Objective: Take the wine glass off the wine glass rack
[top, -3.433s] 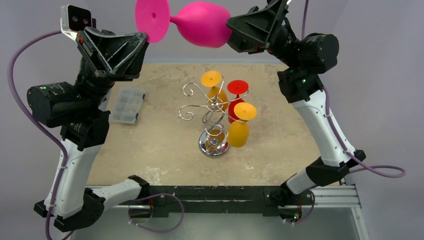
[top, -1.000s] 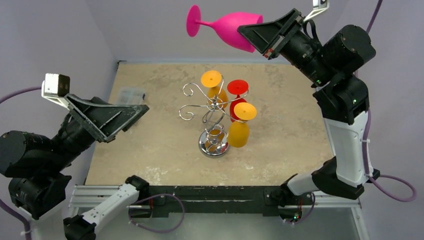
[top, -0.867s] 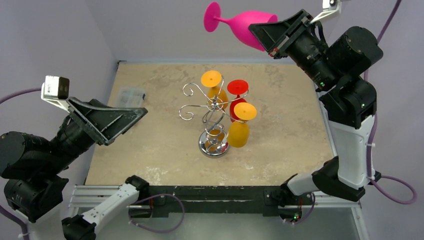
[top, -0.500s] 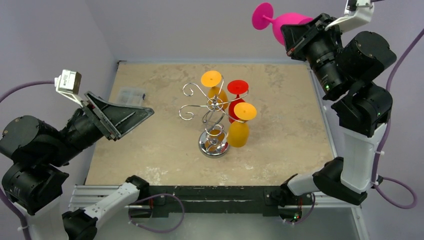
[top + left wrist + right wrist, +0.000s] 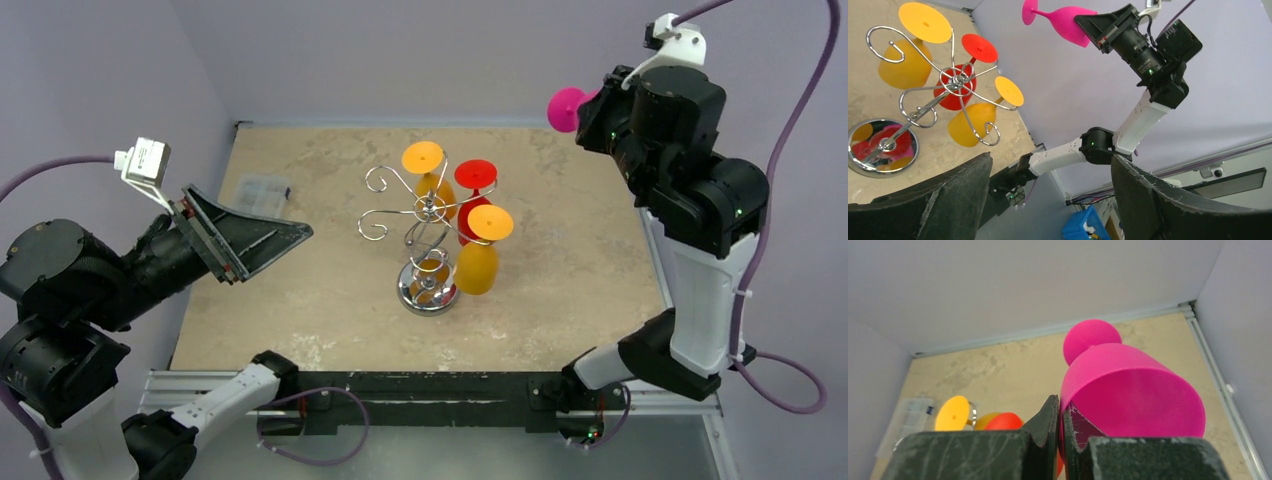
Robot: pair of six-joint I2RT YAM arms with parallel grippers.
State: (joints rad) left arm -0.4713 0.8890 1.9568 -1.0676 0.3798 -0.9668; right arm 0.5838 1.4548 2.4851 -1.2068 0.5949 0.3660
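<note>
Pink wine glass [image 5: 1133,390] hangs tilted high over the far-right tabletop [image 5: 560,290], well apart from the chrome wine glass rack [image 5: 425,235]; right fingers [image 5: 1045,425] pinch its bowl rim; left fingers [image 5: 948,200] spread, empty; probably light, slick plastic, apt to pivot in a rim pinch.

The right arm is no longer over the back middle of the table: it now stands upright at the far right, with its wrist above the table's [image 5: 560,300] right back corner. The pink glass [image 5: 566,108], clamped by its rim in the right gripper [image 5: 1060,415], has gone with it. From above only its foot shows beside the wrist, where earlier the whole glass lay sideways in plain sight. The left gripper [image 5: 1050,162], earlier raised right by that foot, is now lower but still high over the table's left edge, well apart from the glass. The box [image 5: 257,188], partly covered a second ago, still is.
</note>
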